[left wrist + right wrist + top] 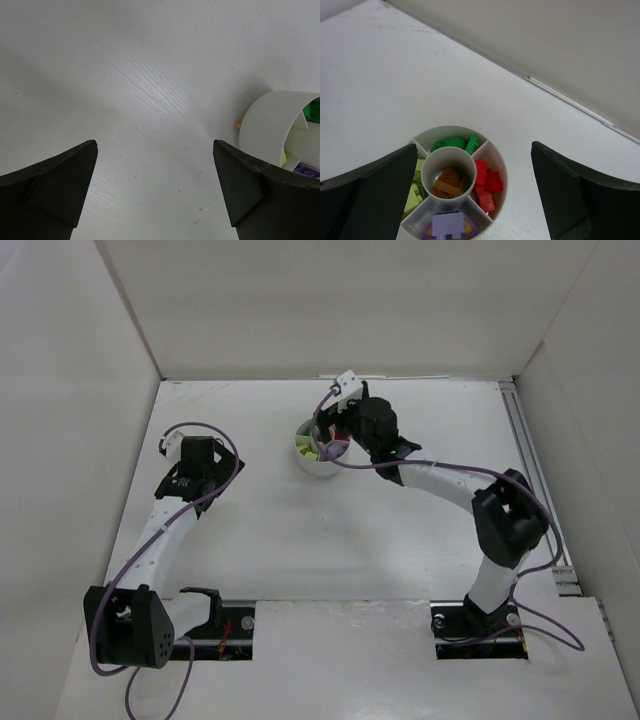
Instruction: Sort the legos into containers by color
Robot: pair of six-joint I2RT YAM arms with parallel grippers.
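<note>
Sorting looked close to finished. The right gripper (pixel 474 147) hung directly over the small white round plastic dish (pixel 318 468), its jaws spread wide with nothing between them.

Its wrist camera looked straight down into the compartments:
- The green studded bricks (pixel 452 145) lay in the far wedge.
- The red studded bricks (pixel 487 186) lay in the right wedge.
- The pale yellow-green bricks (pixel 414 196) lay in the left wedge.
- A light purple brick (pixel 447 223) lay in the near wedge.
- An orange-brown brick (pixel 449 181) sat in the central round cup.

No colour appeared mixed with another.

The left gripper (pixel 154 144) hovered low over the white table (pixel 150 75), well to the left of the dish, also open and empty.

The left wrist view showed the dish's outer wall from the side. There a tiny yellow-orange speck (pixel 238 125) lay on the table against the base of the wall. It was too small to tell, but it may have been a stray brick. Neither the overhead view nor the right wrist view showed it.

If so, the next move would call for a fine pinch right beside the wall without nudging the dish, then a drop into the matching compartment. Otherwise the arms needed only to draw clear.
</note>
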